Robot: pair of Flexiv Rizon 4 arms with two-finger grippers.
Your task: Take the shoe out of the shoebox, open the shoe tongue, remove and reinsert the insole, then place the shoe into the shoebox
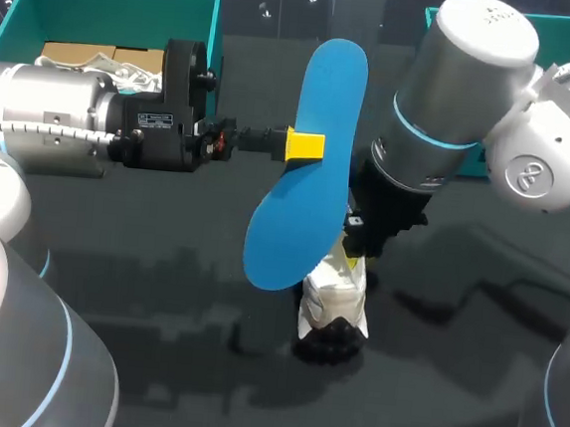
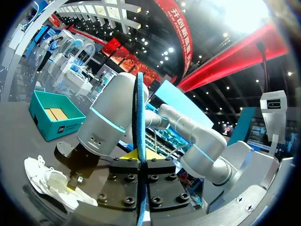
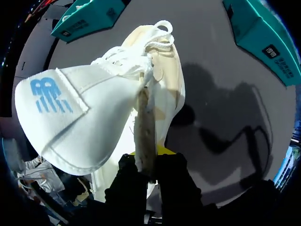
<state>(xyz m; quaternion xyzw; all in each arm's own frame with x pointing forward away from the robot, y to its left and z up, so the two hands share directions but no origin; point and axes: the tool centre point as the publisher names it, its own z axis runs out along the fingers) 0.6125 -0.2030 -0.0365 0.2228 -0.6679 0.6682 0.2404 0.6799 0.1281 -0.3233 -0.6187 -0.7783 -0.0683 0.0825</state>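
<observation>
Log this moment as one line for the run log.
left gripper: shut on blue insole | right gripper: shut on white shoe | stage: insole out of shoe, not yet reinserted

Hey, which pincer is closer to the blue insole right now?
Left. The left pincer is shut on the middle of the blue insole; the right pincer is off it, shut on the white shoe.

Silver-grey arms (image 1: 44, 113), blue rings (image 1: 424, 134)

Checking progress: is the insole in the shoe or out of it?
Out. The left pincer holds the blue insole aloft, clear of the shoe in the right pincer.
</observation>
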